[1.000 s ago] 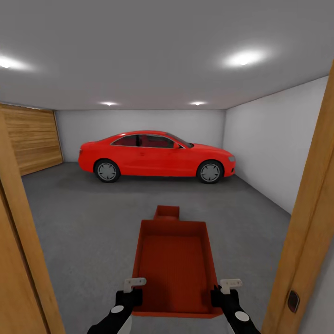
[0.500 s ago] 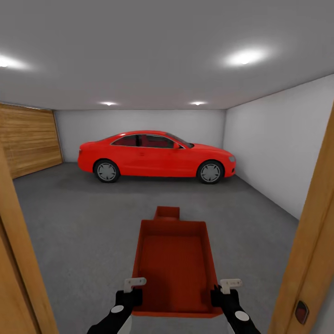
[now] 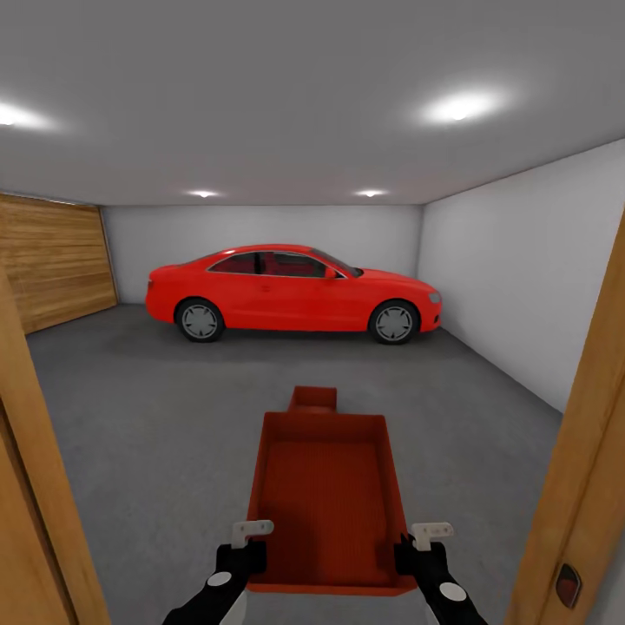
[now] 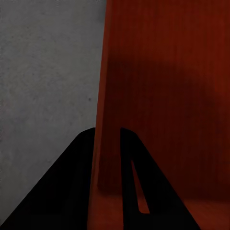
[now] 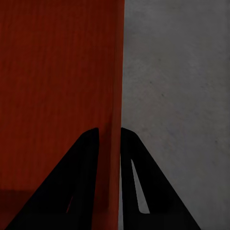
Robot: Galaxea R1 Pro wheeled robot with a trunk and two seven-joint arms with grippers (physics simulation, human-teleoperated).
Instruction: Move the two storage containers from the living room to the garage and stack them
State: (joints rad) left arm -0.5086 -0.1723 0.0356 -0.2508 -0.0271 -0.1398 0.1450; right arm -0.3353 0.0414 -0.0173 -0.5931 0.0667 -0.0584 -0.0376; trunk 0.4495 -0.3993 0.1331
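I hold one orange-red storage container (image 3: 325,495) low in front of me, above the dark grey concrete floor (image 3: 156,417) of the garage. My left gripper (image 3: 252,529) is shut on its left wall near the close end, and my right gripper (image 3: 431,531) is shut on its right wall. In the left wrist view the black fingers (image 4: 72,191) of the left gripper (image 4: 106,136) pinch the thin red wall (image 4: 108,72). The right wrist view has the right gripper (image 5: 109,132) clamped on the other wall (image 5: 117,57). The other storage container (image 3: 312,398) rests on the floor just beyond the held one.
A red car (image 3: 291,291) stands side-on across the back of the garage. A wooden slatted door (image 3: 56,260) covers the left wall, and a white wall (image 3: 512,278) runs along the right. Wooden door frame posts stand close at my left (image 3: 35,503) and right (image 3: 582,469).
The view has moved slightly forward through the doorway, so the door frame posts slid outward. The held container and both grippers keep the same place in the view.
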